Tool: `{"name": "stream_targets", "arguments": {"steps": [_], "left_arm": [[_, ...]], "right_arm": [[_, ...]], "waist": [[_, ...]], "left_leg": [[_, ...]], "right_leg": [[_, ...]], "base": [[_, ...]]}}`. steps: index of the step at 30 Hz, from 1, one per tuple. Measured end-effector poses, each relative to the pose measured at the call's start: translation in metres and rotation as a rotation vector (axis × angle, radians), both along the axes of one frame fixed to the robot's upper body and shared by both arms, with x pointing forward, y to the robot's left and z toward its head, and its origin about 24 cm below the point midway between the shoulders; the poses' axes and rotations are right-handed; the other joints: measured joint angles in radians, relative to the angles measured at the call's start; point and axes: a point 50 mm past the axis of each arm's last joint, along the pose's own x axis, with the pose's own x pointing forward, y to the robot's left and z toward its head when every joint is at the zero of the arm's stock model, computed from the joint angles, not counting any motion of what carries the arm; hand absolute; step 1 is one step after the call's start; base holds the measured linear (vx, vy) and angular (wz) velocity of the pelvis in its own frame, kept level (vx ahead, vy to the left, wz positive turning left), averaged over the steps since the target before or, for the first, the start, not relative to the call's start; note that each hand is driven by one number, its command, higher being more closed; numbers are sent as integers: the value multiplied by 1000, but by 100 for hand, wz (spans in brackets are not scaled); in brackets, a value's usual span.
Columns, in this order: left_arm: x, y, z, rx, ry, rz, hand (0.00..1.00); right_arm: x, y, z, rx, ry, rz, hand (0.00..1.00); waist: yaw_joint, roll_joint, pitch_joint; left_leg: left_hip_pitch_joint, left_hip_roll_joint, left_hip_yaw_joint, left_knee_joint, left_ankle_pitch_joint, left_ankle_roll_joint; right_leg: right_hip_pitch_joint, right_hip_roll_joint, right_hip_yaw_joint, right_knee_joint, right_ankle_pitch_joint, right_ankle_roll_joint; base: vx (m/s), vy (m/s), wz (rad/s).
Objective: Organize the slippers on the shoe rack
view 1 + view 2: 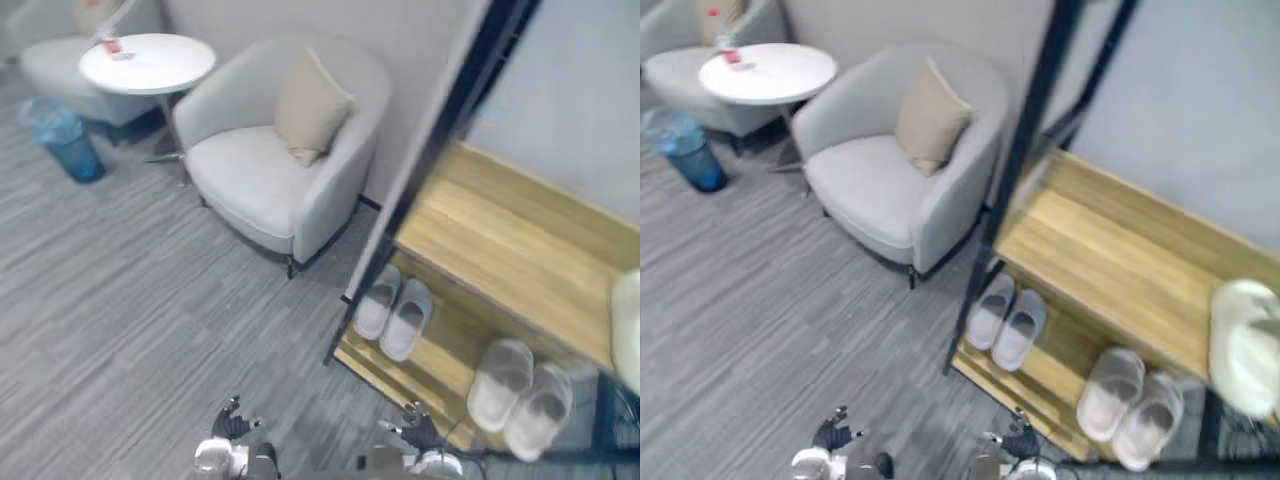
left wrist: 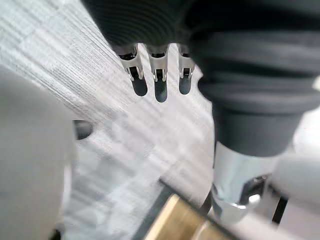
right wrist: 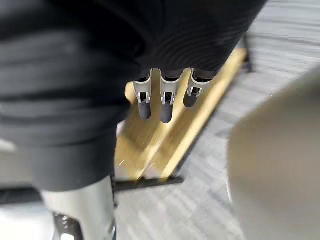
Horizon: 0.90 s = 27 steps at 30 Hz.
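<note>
Slippers sit in two pairs on the lower shelf of a light wooden shoe rack with a black metal frame, at the right of the scene. A pale grey pair lies side by side at the shelf's left end. A cream-white pair lies further right and nearer, well apart from the first. On the top shelf, at the far right edge, is a pale rounded object, too blurred to name.

The robot's left hand hangs over the grey striped carpet at the near edge. Its fingers are straight and hold nothing. The right hand hangs just off the rack's near left corner, near the grey pair but apart from it. Its fingers are likewise straight and empty.

One black upright of the frame rises between the shelves and a light grey tub armchair that holds a beige cushion. Further left stand a round white table carrying a small red item, and a blue waste bin on the carpet.
</note>
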Motion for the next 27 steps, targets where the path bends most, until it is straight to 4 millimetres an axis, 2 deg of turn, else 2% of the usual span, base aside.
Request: {"name": "stream_targets", "arguments": {"steps": [2, 3, 4, 5, 8, 10, 14, 15, 16, 17, 18, 19, 20, 21, 22, 23, 24, 25, 26, 27], "left_arm": [[2, -3, 1, -9, -14, 8, 0], [3, -8, 1, -18, -19, 14, 0], [4, -14, 1, -32, -24, 16, 0], [4, -19, 0, -47, -22, 25, 0], [0, -29, -3, -72, -7, 27, 0], [0, -37, -3, -91, -8, 20, 0], [5, -39, -1, -96, -19, 10, 0], [6, -39, -1, -91, -20, 2, 0], [9, -40, 0, -88, -25, -16, 0], [19, -40, 3, -83, -48, -34, 0], [19, -40, 4, -82, -50, -37, 0], [17, -42, 3, -84, -43, -53, 0], [15, -44, 2, -84, -37, -65, 0], [15, -44, 2, -84, -35, -67, 0], [13, -40, 0, -70, -19, -73, 0], [14, -38, 0, -64, -21, -76, 0], [15, -31, 2, -46, -29, -75, 0], [17, -27, 3, -35, -34, -75, 0], [18, -27, 3, -33, -32, -75, 0], [15, -25, 1, -23, -14, -81, 0]], "right_arm": [[-4, 1, -3, 3, 17, -1, 0], [-6, 2, -7, 6, 47, -1, 0], [-6, -4, -9, -11, 61, 5, 0], [-2, -7, -9, -23, 64, 11, 0], [-4, -11, -10, -34, 76, 11, 0], [-8, -11, -13, -33, 98, 11, 0], [-8, -8, -14, -26, 100, 11, 0], [-6, -6, -14, -21, 99, 9, 0], [-5, -5, -14, -20, 103, 7, 0], [-1, -3, -14, -18, 96, 6, 0], [1, -3, -13, -19, 89, 5, 0], [1, -6, -13, -26, 88, 0, 0], [1, -9, -12, -35, 87, -2, 0], [2, -11, -12, -40, 86, -3, 0], [4, -12, -12, -45, 92, -6, 0], [3, -11, -13, -41, 97, -6, 0], [2, -6, -14, -28, 107, -9, 0], [-1, -6, -16, -26, 122, -7, 0], [0, -7, -16, -27, 125, -5, 0], [9, -11, -13, -38, 104, 0, 0]], "waist": [[5, -11, -8], [17, -14, -24], [30, 9, -32], [31, 35, -28], [24, 50, -35], [25, 45, -38], [25, 36, -33], [22, 30, -28], [9, 19, -22], [10, 8, -6], [10, 4, -2], [7, 19, -7], [2, 39, -14], [1, 46, -13], [-1, 64, -12], [1, 59, -11], [1, 21, -17], [4, 16, -17], [8, 13, -17], [8, 40, 2]], "left_leg": [[-1, -22, -28, -15, 9, -15], [1, -22, -57, -46, 24, -38], [-4, -3, -70, -62, 34, -54], [-5, 15, -96, -74, 45, -71], [19, 51, -130, -127, 94, -101], [18, 62, -156, -153, 126, -108], [-15, 63, -169, -167, 171, -106], [-35, 61, -121, -166, 190, -80], [-61, 71, 51, -130, 155, -22], [-121, 123, 251, 43, 77, 29], [-134, 136, 300, 96, 59, 37], [-165, 205, 449, 306, -26, 84], [-162, 222, 480, 331, -86, 74], [-162, 224, 486, 327, -103, 68], [-174, 202, 463, 297, -143, 4], [-184, 176, 446, 283, -142, 10], [-194, 106, 414, 252, -154, 23], [-196, 62, 397, 250, -170, 44], [-190, 48, 385, 251, -178, 48], [-150, 16, 350, 250, -185, 67]], "right_leg": [[12, -18, -2, -109, 75, -2], [38, -29, -37, -153, 50, 22], [56, -18, -67, -200, 53, 18], [94, -3, -115, -254, 52, 17], [150, 30, -195, -293, 64, -2], [179, 47, -258, -313, 71, -14], [182, 50, -329, -315, 74, -18], [182, 36, -359, -316, 75, -23], [178, 15, -419, -336, 82, -40], [179, -15, -472, -336, 82, -40], [180, -23, -482, -336, 82, -39], [188, -41, -526, -342, 77, -25], [191, -41, -549, -350, 78, -14], [196, -38, -556, -349, 75, -9], [200, -40, -569, -335, 60, 16], [190, -47, -562, -333, 53, 15], [181, -84, -559, -327, 45, 24], [182, -121, -553, -271, 44, 24], [174, -138, -545, -222, 51, 27], [106, -194, -489, 4, 97, -3]], "base": [[103, -171, 109], [99, -244, 66], [91, -299, 77], [45, -277, 61], [5, -187, 61], [-21, -142, 78], [-74, -53, 67], [-120, 55, 67], [-181, 78, 90], [-141, 55, 73], [-158, 170, 79], [-82, 201, 76], [-76, 266, 78], [52, 257, 95], [79, 255, 91], [93, 305, 137], [115, 276, 118], [156, 276, 105], [304, 365, 87], [288, 320, 54]]}}
